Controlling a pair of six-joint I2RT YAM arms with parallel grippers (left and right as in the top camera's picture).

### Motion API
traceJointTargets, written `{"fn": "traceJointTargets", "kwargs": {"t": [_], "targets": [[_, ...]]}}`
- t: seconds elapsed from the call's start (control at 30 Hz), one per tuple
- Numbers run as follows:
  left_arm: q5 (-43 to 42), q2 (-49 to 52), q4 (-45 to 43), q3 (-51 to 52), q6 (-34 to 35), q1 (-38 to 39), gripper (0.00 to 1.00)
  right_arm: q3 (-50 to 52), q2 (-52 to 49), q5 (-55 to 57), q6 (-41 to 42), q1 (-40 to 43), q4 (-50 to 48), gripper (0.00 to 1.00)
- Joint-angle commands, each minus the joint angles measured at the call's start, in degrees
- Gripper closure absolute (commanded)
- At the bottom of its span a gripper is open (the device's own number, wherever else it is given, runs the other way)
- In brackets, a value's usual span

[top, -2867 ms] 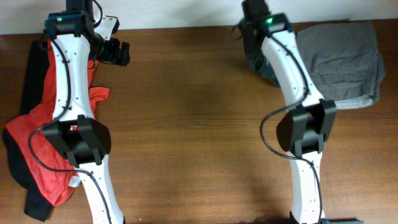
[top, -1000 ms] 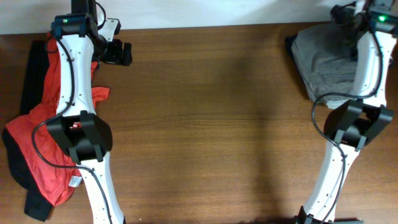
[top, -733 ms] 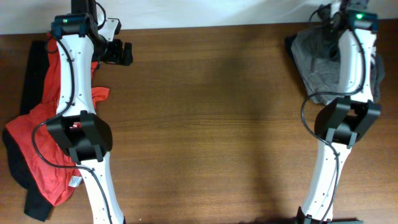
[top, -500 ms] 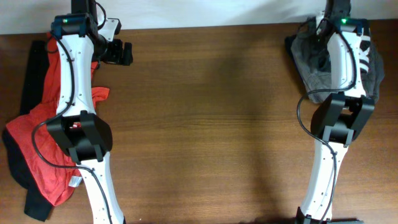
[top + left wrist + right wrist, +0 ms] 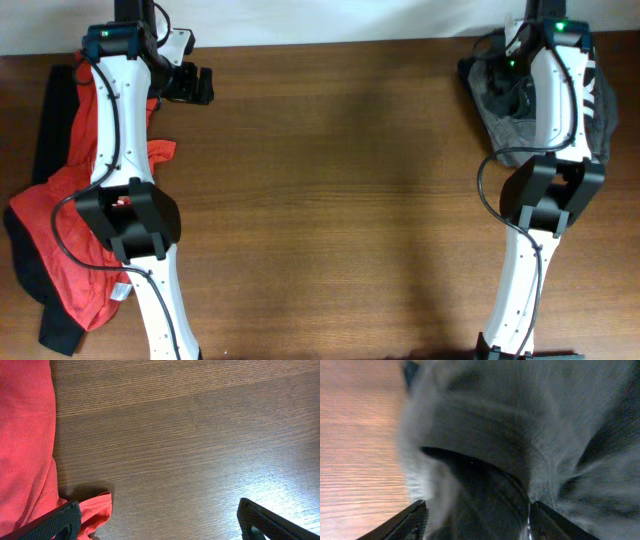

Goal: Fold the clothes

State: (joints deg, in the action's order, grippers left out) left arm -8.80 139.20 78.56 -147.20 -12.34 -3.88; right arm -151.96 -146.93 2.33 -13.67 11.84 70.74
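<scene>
A red T-shirt [image 5: 60,225] lies crumpled at the table's left edge over a black garment [image 5: 45,130]. My left gripper [image 5: 192,84] hovers open over bare wood just right of it; in the left wrist view its fingers [image 5: 60,522] stand wide apart [image 5: 160,529] with a red sleeve tip [image 5: 95,510] by the left one. At the far right my right gripper [image 5: 513,90] points down into a bunched pile. Dark cloth with white print [image 5: 592,95] shows there. In the right wrist view the jaws stand open [image 5: 476,525] with dark fabric [image 5: 485,505] lying between them.
A grey garment with a ribbed hem [image 5: 495,435] fills most of the right wrist view and makes up the heap [image 5: 492,115] at the table's back right corner. Brown wood tabletop [image 5: 330,200] spans the middle between both arms.
The right arm has swung left from the table's right edge over the pile, and its jaws have gone from shut to open. The heap is more bunched. The left arm stayed still.
</scene>
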Motion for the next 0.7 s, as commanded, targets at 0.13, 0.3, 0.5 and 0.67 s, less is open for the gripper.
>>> {"fn": "traceJointTargets", "kwargs": {"t": [0.13, 0.3, 0.5, 0.67], "targets": [[-0.9, 0.5, -0.2, 0.1, 0.8, 0.1, 0.01, -3.8, 6.3, -2.7, 0.6, 0.5, -2.9, 0.14], [-0.8, 0.5, -0.3, 0.1, 0.7, 0.1, 0.01, -3.1, 5.1, -2.8, 0.7, 3.6, -8.9, 0.11], [-0.9, 0.5, -1.6, 0.1, 0.8, 0.1, 0.01, -1.5, 3.0, -5.3, 0.7, 7.9, -15.5, 0.11], [-0.9, 0.5, -2.1, 0.1, 0.8, 0.4, 0.01, 2.3, 0.4, -7.8, 0.7, 10.3, -20.2, 0.11]]}}
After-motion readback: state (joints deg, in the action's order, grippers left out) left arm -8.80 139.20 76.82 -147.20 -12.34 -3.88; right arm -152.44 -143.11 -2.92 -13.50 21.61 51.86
